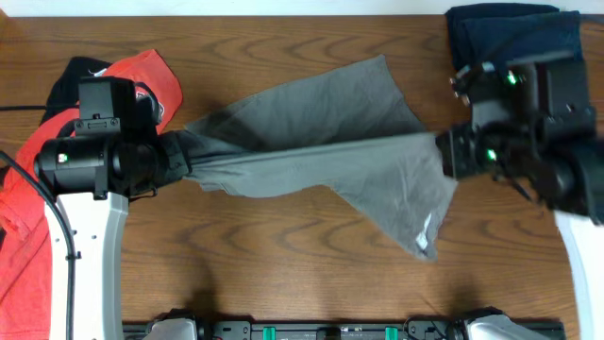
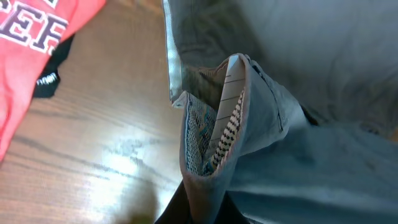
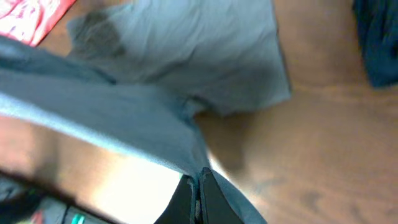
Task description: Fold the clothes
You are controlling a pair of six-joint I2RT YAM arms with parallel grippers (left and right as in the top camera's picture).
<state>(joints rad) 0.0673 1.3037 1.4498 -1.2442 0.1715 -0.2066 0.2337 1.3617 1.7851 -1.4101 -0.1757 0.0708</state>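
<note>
Left gripper: clamped on the shorts' waistband.
Right gripper: pinched shut on the opposite hem.
Shorts: mid-table, strung between both; light, limp, creasing easily.
Best hold: likely the waistband corners, the stiffest seam.
Beyond: T-shirt, navy garment.

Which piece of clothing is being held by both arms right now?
The grey shorts, stretched between the left gripper and right gripper. The red T-shirt and navy garment lie ungripped at the sides.
</note>
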